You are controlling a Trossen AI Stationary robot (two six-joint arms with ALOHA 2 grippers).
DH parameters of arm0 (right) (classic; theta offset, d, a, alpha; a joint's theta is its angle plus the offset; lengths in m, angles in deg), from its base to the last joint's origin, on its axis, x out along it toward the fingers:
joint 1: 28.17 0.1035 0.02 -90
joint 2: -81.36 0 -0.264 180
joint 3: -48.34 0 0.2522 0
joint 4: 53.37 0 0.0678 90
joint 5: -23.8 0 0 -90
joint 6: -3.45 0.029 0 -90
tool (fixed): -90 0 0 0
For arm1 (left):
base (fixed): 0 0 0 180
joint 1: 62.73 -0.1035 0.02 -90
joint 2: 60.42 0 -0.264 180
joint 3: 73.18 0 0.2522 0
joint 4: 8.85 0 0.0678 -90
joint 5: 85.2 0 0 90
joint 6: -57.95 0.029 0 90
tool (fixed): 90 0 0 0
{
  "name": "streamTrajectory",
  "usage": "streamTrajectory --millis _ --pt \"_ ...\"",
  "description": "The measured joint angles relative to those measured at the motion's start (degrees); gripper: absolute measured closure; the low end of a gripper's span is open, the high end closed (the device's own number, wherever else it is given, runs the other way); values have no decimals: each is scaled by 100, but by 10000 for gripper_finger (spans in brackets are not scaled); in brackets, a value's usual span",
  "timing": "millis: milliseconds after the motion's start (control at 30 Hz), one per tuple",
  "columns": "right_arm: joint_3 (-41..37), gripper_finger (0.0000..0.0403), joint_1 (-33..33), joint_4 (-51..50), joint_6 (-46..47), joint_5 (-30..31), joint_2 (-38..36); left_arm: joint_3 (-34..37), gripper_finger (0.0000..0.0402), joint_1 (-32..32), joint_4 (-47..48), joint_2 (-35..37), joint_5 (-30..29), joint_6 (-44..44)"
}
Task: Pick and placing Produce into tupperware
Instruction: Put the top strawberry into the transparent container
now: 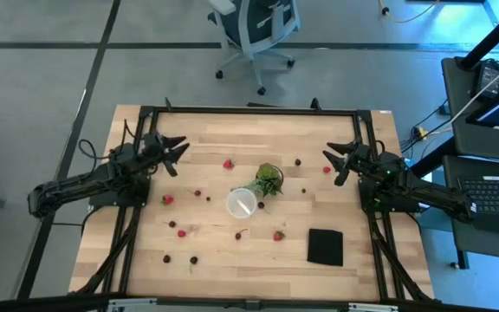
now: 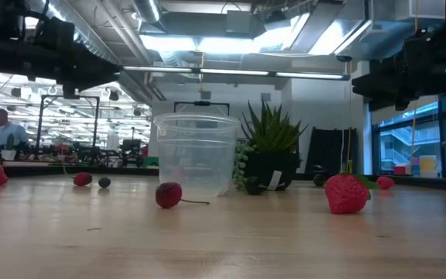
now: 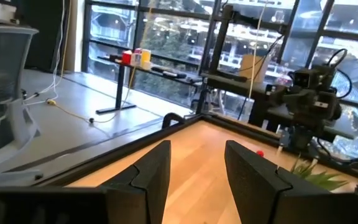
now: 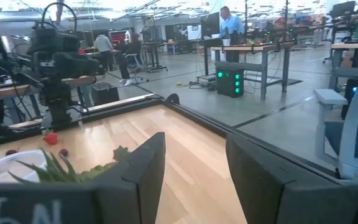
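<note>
The produce lies scattered on the wooden table: red strawberries (image 1: 228,164) (image 1: 278,235) and small dark cherries (image 1: 181,232) (image 1: 298,161). The tupperware (image 1: 240,203), a round translucent tub, stands upright and open-topped at mid-table on its base (image 2: 196,155), with a cherry (image 2: 169,194) and a strawberry (image 2: 346,193) near it. My left gripper (image 1: 178,154) hovers open over the far left of the table, nothing between its fingers (image 3: 197,152). My right gripper (image 1: 334,160) hovers open over the far right, also with nothing between its fingers (image 4: 194,146).
A small green potted plant (image 1: 268,179) stands right behind the tupperware. A flat black square (image 1: 325,246) lies near the front right. A black frame (image 1: 249,110) runs along the table's edges. An office chair (image 1: 254,30) stands beyond the far edge.
</note>
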Motion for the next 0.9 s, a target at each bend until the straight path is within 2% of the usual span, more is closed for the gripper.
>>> streamTrajectory --millis 167,367,533,700,900 --pt "0 231 0 14 9 16 0 -694 256 2 -20 -893 369 539" --pt "-1 231 0 17 42 17 0 -1867 256 -2 162 -2323 425 972" --pt "-2 231 0 468 1007 3 2 -2650 256 38 898 -3452 1019 890" --pt "54 231 0 520 1053 -442 73 -2957 256 61 1051 -4212 994 835" --pt "453 231 0 414 742 -660 715 -2987 256 63 1065 -4553 992 411"
